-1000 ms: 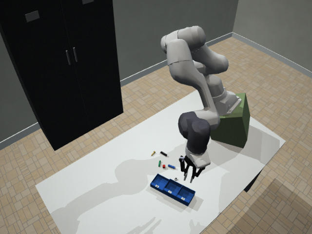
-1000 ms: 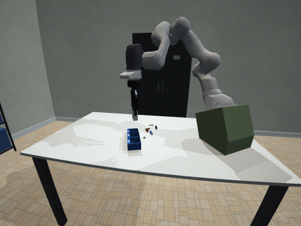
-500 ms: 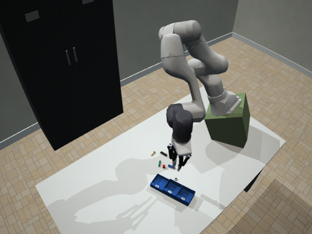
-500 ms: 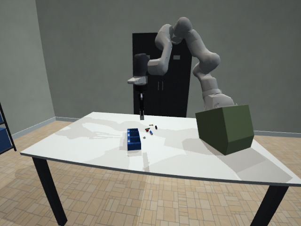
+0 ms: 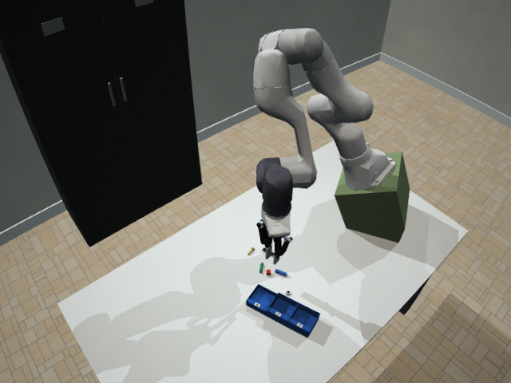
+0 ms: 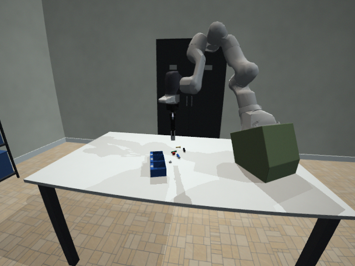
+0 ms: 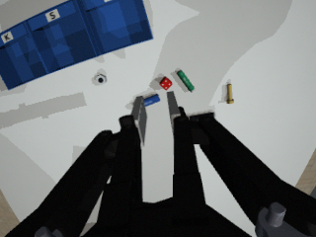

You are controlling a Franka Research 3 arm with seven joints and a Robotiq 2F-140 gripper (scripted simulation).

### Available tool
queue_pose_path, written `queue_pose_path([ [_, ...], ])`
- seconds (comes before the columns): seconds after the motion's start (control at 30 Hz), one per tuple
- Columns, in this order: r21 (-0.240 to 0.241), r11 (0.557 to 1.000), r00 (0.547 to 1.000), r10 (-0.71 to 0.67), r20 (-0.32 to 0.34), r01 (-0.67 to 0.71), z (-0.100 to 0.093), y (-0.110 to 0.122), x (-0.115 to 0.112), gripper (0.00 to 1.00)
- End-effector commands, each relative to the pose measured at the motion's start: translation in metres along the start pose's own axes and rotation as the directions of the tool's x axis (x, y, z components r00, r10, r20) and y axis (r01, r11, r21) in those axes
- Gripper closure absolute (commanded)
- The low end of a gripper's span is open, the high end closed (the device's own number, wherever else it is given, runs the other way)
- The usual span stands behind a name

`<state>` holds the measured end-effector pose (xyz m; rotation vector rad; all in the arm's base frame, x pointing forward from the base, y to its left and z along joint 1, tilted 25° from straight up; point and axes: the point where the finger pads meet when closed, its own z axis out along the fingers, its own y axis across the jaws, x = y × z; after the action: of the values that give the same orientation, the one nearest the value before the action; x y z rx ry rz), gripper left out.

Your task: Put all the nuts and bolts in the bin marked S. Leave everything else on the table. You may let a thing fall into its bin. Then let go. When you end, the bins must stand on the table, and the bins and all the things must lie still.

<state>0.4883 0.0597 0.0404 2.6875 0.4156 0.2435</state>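
A blue bin row (image 5: 283,309) has three compartments marked K, S and M; S (image 7: 58,39) is the middle one. A silver nut (image 7: 101,78) lies just beside the bins, also seen in the top view (image 5: 288,293). A blue cylinder (image 7: 152,99), a small red piece (image 7: 166,83), a green piece (image 7: 186,79) and a yellow bolt (image 7: 229,93) lie in a loose cluster. My gripper (image 7: 156,104) hangs above the table over the blue cylinder, its fingers a little apart with nothing between them. It also shows in the top view (image 5: 276,256).
A small black piece (image 6: 183,149) lies behind the cluster. A green block (image 5: 373,198) carries the arm's base at the table's far right. A black cabinet (image 5: 103,107) stands beyond the table.
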Motion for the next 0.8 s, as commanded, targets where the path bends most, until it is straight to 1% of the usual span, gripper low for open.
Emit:
queue_pose_path([
  [0.0,0.012,0.999,0.999,-0.038,-0.023,0.039,0.008,0.023,-0.004,0.82],
  [0.2,0.012,0.999,0.999,-0.038,-0.023,0.039,0.024,0.068,-0.020,0.82],
  [0.27,0.012,0.999,0.999,-0.038,-0.023,0.039,0.024,0.068,-0.020,0.82],
  [0.57,0.012,0.999,0.999,-0.038,-0.023,0.039,0.047,0.135,-0.044,0.82],
  [0.77,0.012,0.999,0.999,-0.038,-0.023,0.039,0.047,0.135,-0.042,0.82],
])
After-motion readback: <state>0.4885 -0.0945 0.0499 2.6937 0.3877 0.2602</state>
